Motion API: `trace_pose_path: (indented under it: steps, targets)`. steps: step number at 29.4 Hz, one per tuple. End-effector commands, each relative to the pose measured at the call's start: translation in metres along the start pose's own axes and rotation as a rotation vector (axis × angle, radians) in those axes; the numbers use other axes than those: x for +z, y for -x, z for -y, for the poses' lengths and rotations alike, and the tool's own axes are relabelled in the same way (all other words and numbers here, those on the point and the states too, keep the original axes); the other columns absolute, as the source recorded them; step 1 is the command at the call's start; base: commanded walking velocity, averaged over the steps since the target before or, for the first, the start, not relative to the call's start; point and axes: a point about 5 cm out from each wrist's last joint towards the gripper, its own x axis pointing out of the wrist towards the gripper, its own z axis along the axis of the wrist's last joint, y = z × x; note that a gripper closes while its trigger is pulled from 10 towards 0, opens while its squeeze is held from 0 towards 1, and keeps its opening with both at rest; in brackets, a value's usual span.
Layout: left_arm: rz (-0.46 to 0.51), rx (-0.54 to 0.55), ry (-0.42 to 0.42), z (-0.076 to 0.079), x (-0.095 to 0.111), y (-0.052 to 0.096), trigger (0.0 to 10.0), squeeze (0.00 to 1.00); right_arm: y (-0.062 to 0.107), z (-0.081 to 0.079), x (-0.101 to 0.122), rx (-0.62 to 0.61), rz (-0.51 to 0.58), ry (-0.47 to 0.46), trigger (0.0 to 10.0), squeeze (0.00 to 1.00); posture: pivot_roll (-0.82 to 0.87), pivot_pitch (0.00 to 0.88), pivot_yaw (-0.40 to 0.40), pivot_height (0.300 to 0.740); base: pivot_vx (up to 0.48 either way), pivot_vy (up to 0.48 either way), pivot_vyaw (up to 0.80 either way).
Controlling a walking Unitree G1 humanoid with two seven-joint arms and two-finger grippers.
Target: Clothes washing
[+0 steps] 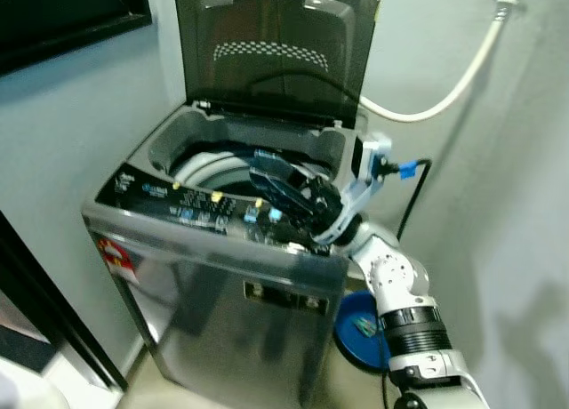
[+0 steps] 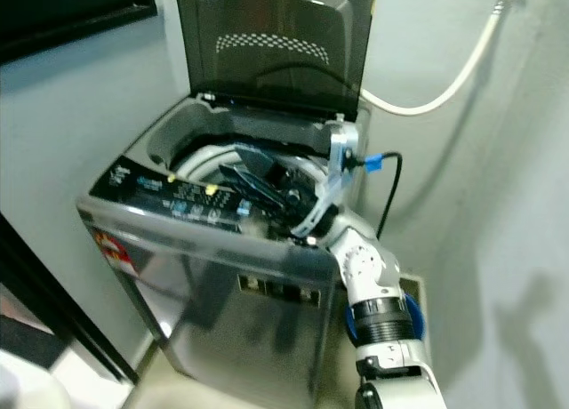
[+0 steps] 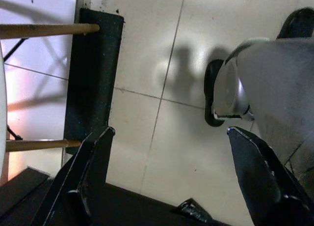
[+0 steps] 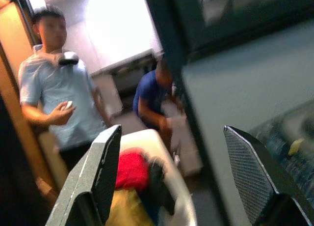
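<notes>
A grey top-loading washing machine stands against the wall with its dark lid raised. Its tub is open, and what lies inside is hidden. My right gripper hovers over the tub's front right rim, just behind the control panel. Its fingers are open with nothing between them, as the right wrist view confirms. In that view a white basket holds a red garment and other clothes. My left gripper hangs open above the tiled floor.
A white hose runs along the wall behind the machine, and a blue round object lies on the floor at its right. A dark door frame stands at the left. One person stands and another bends beyond the basket.
</notes>
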Motion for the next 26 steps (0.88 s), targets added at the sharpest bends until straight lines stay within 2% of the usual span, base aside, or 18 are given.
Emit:
trace_pose_path:
  steps: [1, 2, 4, 5, 6, 7, 10, 11, 12, 15, 16, 19, 21, 22, 24, 26]
  targets:
    - [-0.027, -0.048, -0.011, 0.013, -0.005, 0.001, 10.0, 0.00, 0.011, 0.006, -0.014, -0.038, -0.078, -0.017, 10.0, 0.00, 0.17, 0.000, -0.074, 0.740, -0.315, 0.000, 0.00]
    - [-0.028, -0.049, -0.012, 0.014, -0.005, 0.001, 10.0, 0.00, 0.026, 0.013, -0.030, -0.108, -0.140, -0.052, 10.0, 0.00, 0.17, 0.000, -0.074, 0.740, -0.307, 0.000, 0.00]
    - [-0.028, -0.049, -0.012, 0.014, -0.005, 0.001, 10.0, 0.00, 0.026, 0.013, -0.030, -0.108, -0.140, -0.052, 10.0, 0.00, 0.17, 0.000, -0.074, 0.740, -0.307, 0.000, 0.00]
    - [-0.029, -0.049, -0.013, 0.014, -0.005, 0.001, 10.0, 0.00, 0.048, 0.022, -0.052, -0.218, -0.242, -0.072, 10.0, 0.00, 0.17, 0.000, -0.076, 0.740, -0.285, 0.000, 0.00]
    - [-0.029, -0.049, -0.013, 0.014, -0.005, 0.001, 10.0, 0.00, 0.048, 0.022, -0.052, -0.218, -0.242, -0.072, 10.0, 0.00, 0.17, 0.000, -0.076, 0.740, -0.285, 0.000, 0.00]
    - [-0.030, -0.050, -0.013, 0.014, -0.005, 0.001, 10.0, 0.00, 0.063, 0.025, -0.066, -0.287, -0.316, -0.082, 10.0, 0.00, 0.17, 0.000, -0.076, 0.740, -0.285, 0.000, 0.00]
    - [-0.030, -0.050, -0.013, 0.014, -0.005, 0.001, 10.0, 0.00, 0.063, 0.025, -0.066, -0.287, -0.316, -0.082, 10.0, 0.00, 0.17, 0.000, -0.076, 0.740, -0.285, 0.000, 0.00]
    - [-0.030, -0.050, -0.013, 0.014, -0.005, 0.001, 10.0, 0.00, 0.079, 0.026, -0.080, -0.339, -0.381, -0.106, 10.0, 0.00, 0.17, 0.000, -0.076, 0.740, 0.000, 0.000, 0.00]
    - [-0.030, -0.050, -0.013, 0.014, -0.005, 0.001, 10.0, 0.00, 0.079, 0.026, -0.080, -0.339, -0.381, -0.106, 10.0, 0.00, 0.17, 0.000, -0.076, 0.740, 0.000, 0.000, 0.00]
    - [-0.039, -0.050, -0.022, 0.014, -0.009, 0.002, 10.0, 0.00, 0.148, 0.010, -0.137, -0.499, -0.820, -0.107, 10.0, 0.00, 0.17, 0.000, -0.068, 0.740, 0.000, 0.000, 0.00]
    - [-0.041, -0.050, -0.025, 0.014, -0.010, 0.002, 10.0, 0.00, 0.160, 0.007, -0.145, -0.523, -0.911, -0.088, 10.0, 0.00, 0.17, 0.000, -0.068, 0.740, 0.000, 0.000, 0.00]
    - [-0.043, -0.050, -0.026, 0.014, -0.011, 0.002, 10.0, 0.00, 0.169, 0.005, -0.151, -0.565, -0.973, -0.081, 10.0, 0.00, 0.17, 0.000, -0.068, 0.740, 0.000, 0.000, 0.00]
    - [-0.046, -0.049, -0.027, 0.014, -0.011, 0.002, 10.0, 0.00, 0.183, 0.003, -0.159, -0.654, -1.072, -0.046, 10.0, 0.00, 0.17, 0.000, -0.066, 0.740, 0.000, 0.000, 0.00]
    - [-0.046, -0.049, -0.027, 0.013, -0.011, 0.002, 10.0, 0.00, 0.195, 0.003, -0.162, -0.748, -1.144, -0.004, 10.0, 0.00, 0.17, 0.000, -0.066, 0.740, 0.000, 0.000, 0.00]
    - [-0.046, -0.049, -0.027, 0.013, -0.011, 0.002, 10.0, 0.00, 0.195, 0.003, -0.162, -0.748, -1.144, -0.004, 10.0, 0.00, 0.17, 0.000, -0.066, 0.740, 0.000, 0.000, 0.00]
    - [-0.046, -0.047, -0.028, 0.013, -0.011, 0.002, 10.0, 0.00, 0.214, -0.001, -0.168, -0.854, -1.265, 0.051, 10.0, 0.00, 0.18, 0.000, -0.067, 0.740, 0.000, 0.000, 0.78]
